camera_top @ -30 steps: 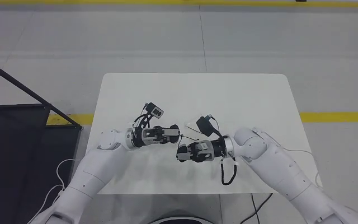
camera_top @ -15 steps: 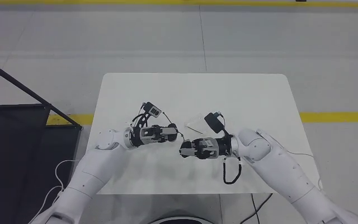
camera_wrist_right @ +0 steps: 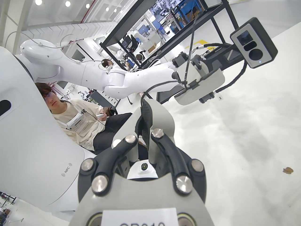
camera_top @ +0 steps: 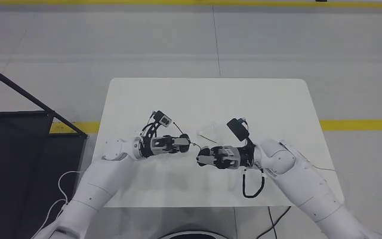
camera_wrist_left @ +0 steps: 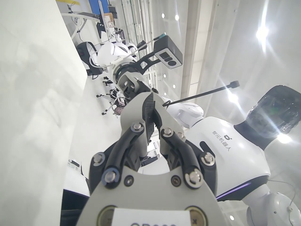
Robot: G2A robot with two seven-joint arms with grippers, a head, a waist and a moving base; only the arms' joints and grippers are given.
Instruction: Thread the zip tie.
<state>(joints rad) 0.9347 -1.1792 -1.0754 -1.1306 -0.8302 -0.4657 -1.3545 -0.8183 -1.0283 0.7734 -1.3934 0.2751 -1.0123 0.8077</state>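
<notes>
The left gripper (camera_top: 187, 143) and the right gripper (camera_top: 201, 159) are held tip to tip and close together above the table (camera_top: 268, 101), a little left of its middle. The left one is set slightly farther back. Both pairs of jaws are seen pressed closed. The zip tie (camera_wrist_left: 202, 94) is pinched at the tips of the left gripper. Its long part is seen standing out stiffly away from the tabletop, with the square head at the free end. From the left gripper a thin black stretch is seen curving across the small gap to the tips of the right gripper, where it is clamped. A clear plastic piece (camera_top: 210, 129) is laid on the table just beyond the right gripper. A small brown scrap (camera_wrist_right: 288, 170) is seen on the tabletop.
</notes>
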